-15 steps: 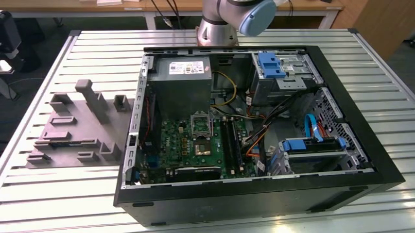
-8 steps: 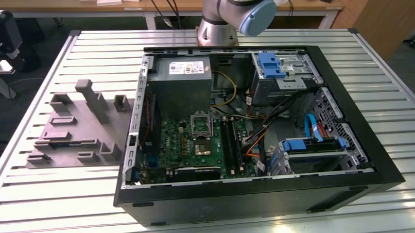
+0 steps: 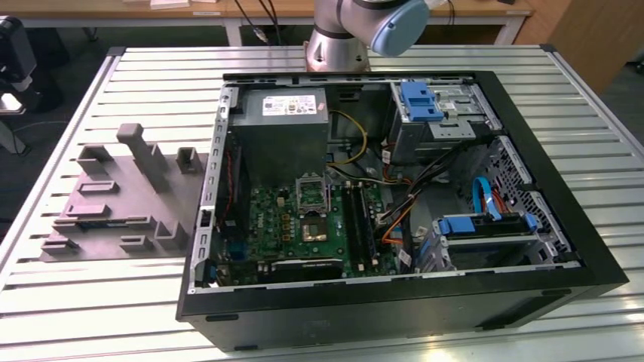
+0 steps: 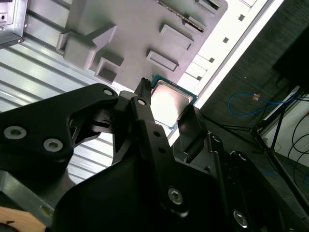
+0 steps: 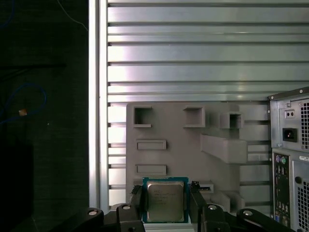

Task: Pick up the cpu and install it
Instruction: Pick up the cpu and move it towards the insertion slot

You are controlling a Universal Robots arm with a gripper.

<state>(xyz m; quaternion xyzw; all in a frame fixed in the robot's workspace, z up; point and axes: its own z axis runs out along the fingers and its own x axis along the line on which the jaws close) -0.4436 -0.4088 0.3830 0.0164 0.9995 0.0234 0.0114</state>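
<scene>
The cpu (image 5: 165, 202) is a small square chip with a silvery top and a thin rim, seen in both wrist views. It sits between the two black fingers (image 5: 137, 197) of my gripper (image 5: 166, 194), which is shut on its opposite edges. In the second wrist view the cpu (image 4: 169, 102) hangs in the gripper (image 4: 167, 105), well above the grey holder tray (image 4: 140, 29). In the exterior view the open computer case (image 3: 403, 309) lies on the table, with the metal-framed socket (image 3: 312, 193) on its green board.
The grey holder tray (image 3: 121, 197) with raised blocks lies on the slatted table (image 3: 81, 302), at the exterior view's left of the case. The arm's base (image 3: 340, 38) stands behind the case. Cables, drive cages and a grey power supply (image 3: 286, 128) crowd the case interior.
</scene>
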